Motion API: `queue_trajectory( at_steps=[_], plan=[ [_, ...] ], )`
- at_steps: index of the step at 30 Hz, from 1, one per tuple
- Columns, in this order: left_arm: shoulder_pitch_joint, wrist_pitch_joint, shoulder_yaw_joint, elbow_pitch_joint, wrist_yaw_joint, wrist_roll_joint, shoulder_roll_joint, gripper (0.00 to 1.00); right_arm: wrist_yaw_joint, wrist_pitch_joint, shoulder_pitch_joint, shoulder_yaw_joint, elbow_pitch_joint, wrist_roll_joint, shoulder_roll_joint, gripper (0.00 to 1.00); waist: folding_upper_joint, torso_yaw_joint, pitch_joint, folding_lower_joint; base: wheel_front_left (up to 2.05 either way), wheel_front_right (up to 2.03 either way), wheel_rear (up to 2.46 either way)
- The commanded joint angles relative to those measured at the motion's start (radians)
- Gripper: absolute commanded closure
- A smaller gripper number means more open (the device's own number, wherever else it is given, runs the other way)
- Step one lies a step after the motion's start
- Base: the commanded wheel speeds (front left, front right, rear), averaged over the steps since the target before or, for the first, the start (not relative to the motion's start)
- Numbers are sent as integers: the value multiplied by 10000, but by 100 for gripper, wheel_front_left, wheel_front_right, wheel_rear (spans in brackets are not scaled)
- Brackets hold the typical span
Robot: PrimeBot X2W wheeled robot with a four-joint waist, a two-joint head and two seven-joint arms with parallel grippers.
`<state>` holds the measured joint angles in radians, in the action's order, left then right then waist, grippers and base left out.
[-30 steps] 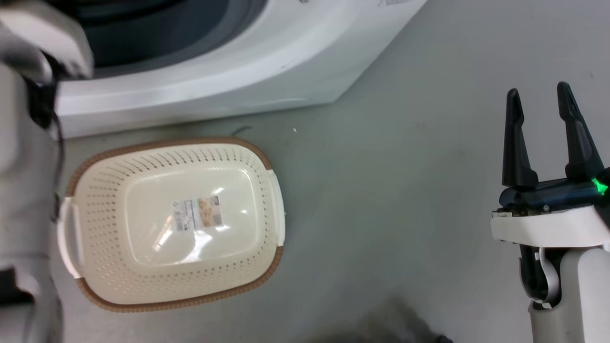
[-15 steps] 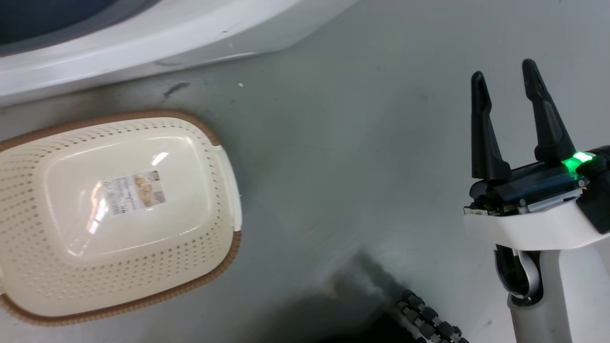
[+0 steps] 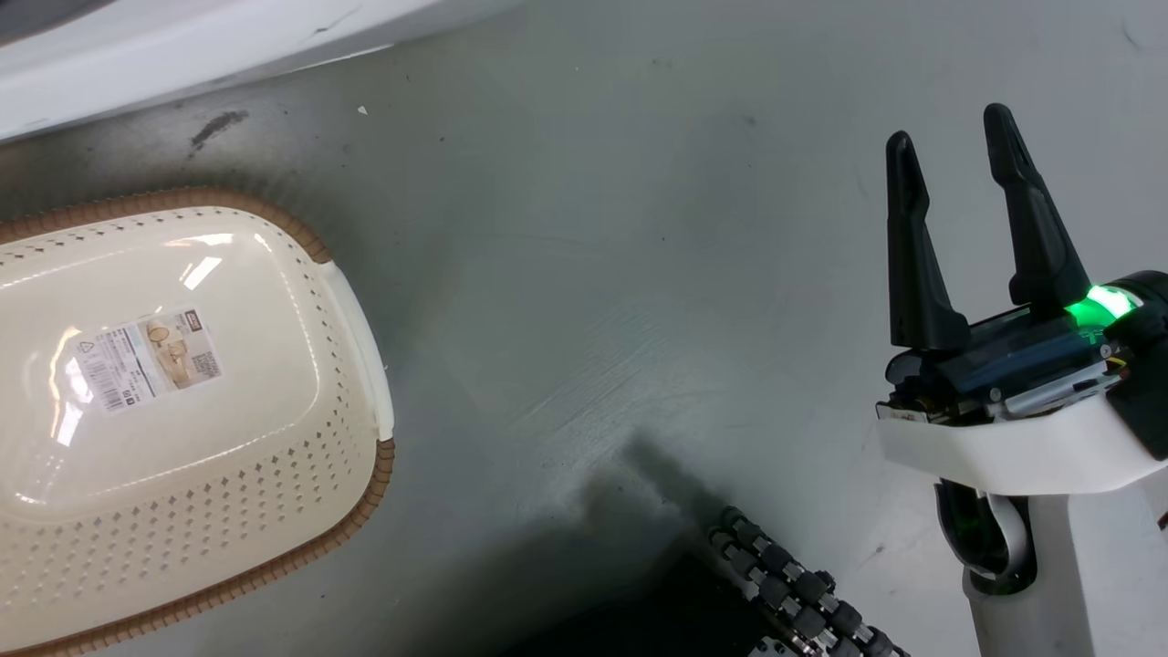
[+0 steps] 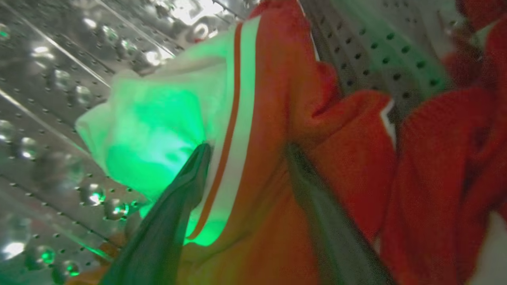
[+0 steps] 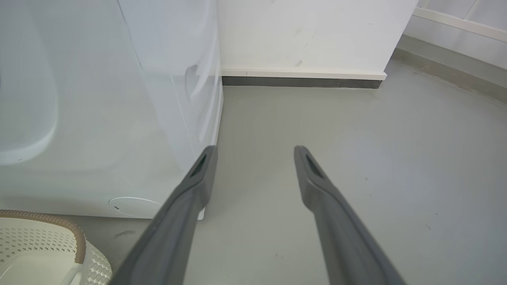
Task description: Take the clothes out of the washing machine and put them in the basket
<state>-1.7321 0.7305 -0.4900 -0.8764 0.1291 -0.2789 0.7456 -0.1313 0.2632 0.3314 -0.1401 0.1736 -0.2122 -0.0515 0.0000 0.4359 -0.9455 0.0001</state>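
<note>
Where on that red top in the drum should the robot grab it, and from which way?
Probably the raised fold of the red garment beside its white stripe. It stands up as a ridge off the steel drum, so the left gripper can come straight in, jaws either side, and pinch it.

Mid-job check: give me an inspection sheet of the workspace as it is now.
Surface: grey floor, dark scuff by the washing machine.
Job's things: clothes, red with white stripes, lie in the drum; basket stands on the floor, no clothes seen in it.
Clutter: small white speck on the floor.
Grippers: left gripper open, fingers against the clothes; right gripper open, holding nothing.
Cables: nothing seen.
Surroundings: white wall, dark skirting.
</note>
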Motion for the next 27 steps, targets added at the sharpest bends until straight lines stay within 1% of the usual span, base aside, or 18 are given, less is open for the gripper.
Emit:
queue_trajectory(
  at_steps=[1, 4, 5, 6, 11, 16, 20, 27],
  plan=[
    [-139, 79, -99, 12, 11, -49, 41, 0, 10, 25, 17, -7, 71, -61, 23, 0, 0, 22, -41, -1, 0, 0, 0],
    [-218, 333, -348, 60, 11, -258, 142, 0, 10, 25, -38, -36, 116, -67, 23, 0, 0, 10, -113, -1, 0, 0, 0],
    [-246, 399, -412, 63, 11, -313, 151, 18, 10, 25, -39, -38, 129, -68, 23, 0, 0, 2, -138, -1, 0, 0, 0],
    [-287, 409, -455, 64, 11, -360, 163, 100, 10, 25, -30, -37, 133, -77, 23, 0, 0, 0, -159, -1, 0, 0, 0],
    [-338, 361, -631, 16, 10, -604, 204, 100, 10, 25, 64, -57, 113, -88, 23, 0, 0, -10, -202, -1, 0, 0, 0],
    [-612, -350, -558, -20, -85, -620, 205, 100, 10, 24, 225, -87, 91, -84, 23, 0, 0, -13, -209, -1, 0, 0, 0],
    [-542, -1288, -587, -106, -298, -507, 66, 100, 10, 24, 290, 35, 34, 64, 22, 0, 0, -177, 0, -1, 0, 0, 0],
    [15, -3456, -395, -625, -674, -719, -425, 100, 10, 24, 364, 383, -114, 409, 20, 0, 0, -611, 798, -1, 0, 0, 0]
  ],
)
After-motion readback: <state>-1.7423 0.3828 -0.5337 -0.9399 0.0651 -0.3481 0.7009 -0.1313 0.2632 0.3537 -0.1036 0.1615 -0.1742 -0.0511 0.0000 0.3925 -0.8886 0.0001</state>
